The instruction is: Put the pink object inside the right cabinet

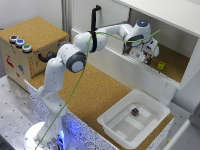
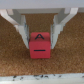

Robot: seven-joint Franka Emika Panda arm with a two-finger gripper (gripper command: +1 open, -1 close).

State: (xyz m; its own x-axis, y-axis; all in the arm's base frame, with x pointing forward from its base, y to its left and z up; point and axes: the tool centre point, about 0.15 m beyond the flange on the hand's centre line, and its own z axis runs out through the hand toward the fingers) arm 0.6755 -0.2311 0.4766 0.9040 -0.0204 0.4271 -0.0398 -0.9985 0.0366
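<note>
The arm (image 1: 65, 70) rises from its base at the near edge of the bench (image 1: 100, 92), bends at the elbow and stretches level across the cork top into the right cabinet (image 1: 175, 65). Inside, the hand (image 1: 143, 56) points down toward the cork-brown floor. In the wrist view its fingers (image 2: 22, 27) stand spread, and the pink object (image 2: 40, 44), a cube lettered A, is gripped between them.
</note>
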